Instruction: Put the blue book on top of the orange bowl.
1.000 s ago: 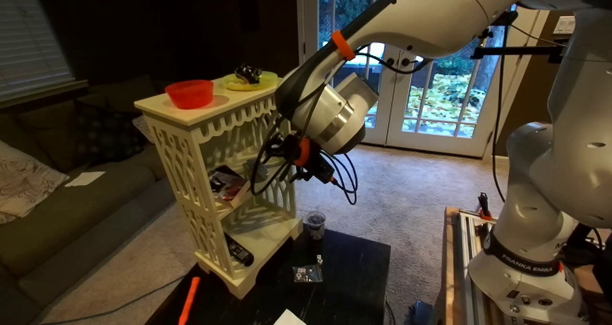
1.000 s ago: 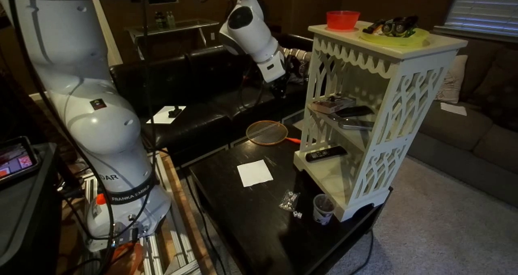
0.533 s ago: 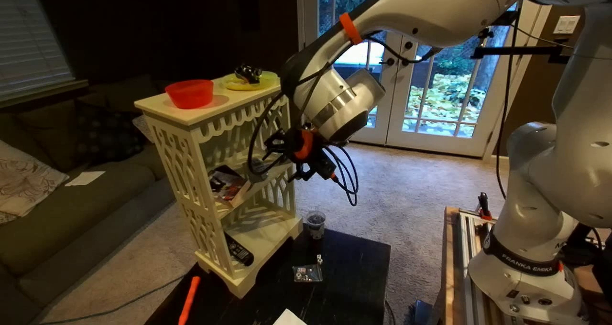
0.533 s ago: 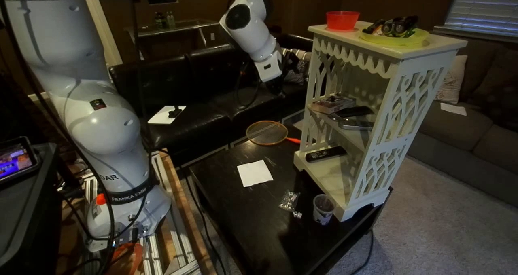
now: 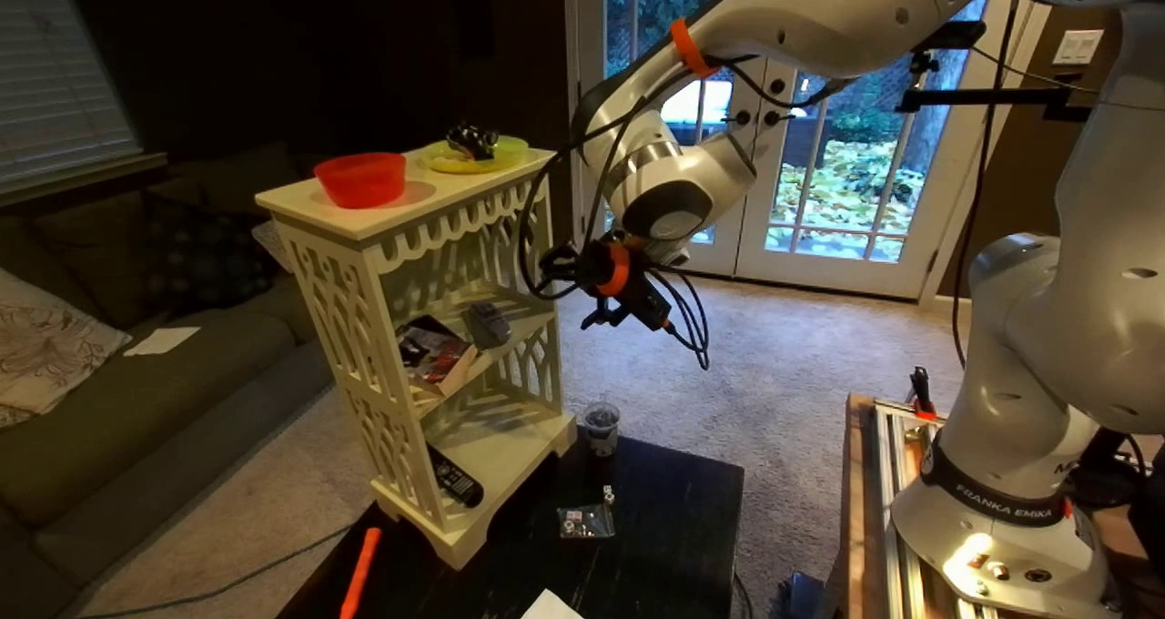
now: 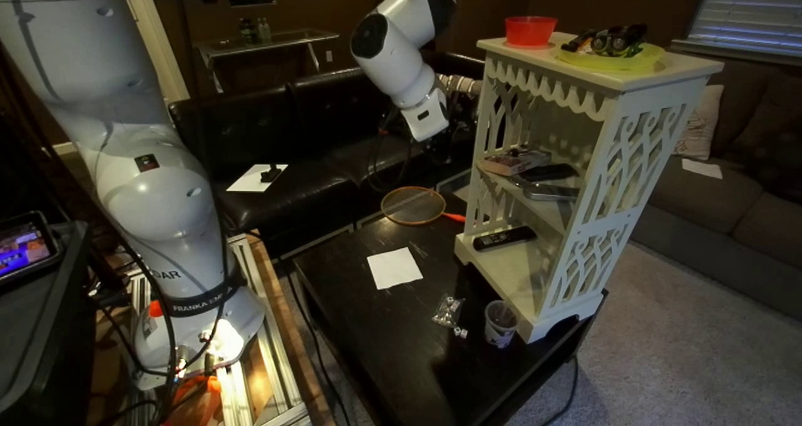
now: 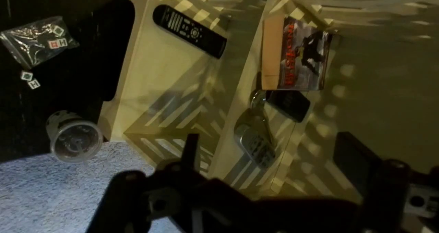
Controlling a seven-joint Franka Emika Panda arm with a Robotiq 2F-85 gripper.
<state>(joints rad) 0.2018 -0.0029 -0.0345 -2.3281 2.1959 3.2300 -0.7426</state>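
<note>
The book, with a dark cover, red lettering and tan page edges, lies flat on the middle shelf of a cream shelf unit. It shows in both exterior views (image 5: 435, 350) (image 6: 517, 161) and in the wrist view (image 7: 305, 56). The red-orange bowl sits upright on the unit's top in both exterior views (image 5: 361, 182) (image 6: 531, 32); it is out of the wrist view. My gripper (image 5: 566, 293) is in front of the unit's open side, apart from the book. In the wrist view the gripper (image 7: 269, 138) has its fingers wide apart, nothing between them.
The shelf unit (image 5: 314, 198) stands on a black table (image 6: 351, 307). Beside the book lie a grey handset (image 7: 255, 145) and a dark device (image 7: 291, 104). A remote (image 7: 188, 31) lies below. A yellow-green plate (image 6: 595, 62) with dark items is on top. A cup (image 6: 501, 326) stands nearby.
In an exterior view my gripper has moved right and slightly up, away from the shelf, uncovering the grey handset. The wrist has tilted. A bright light now falls on the robot's base. Book and bowl have not moved.
</note>
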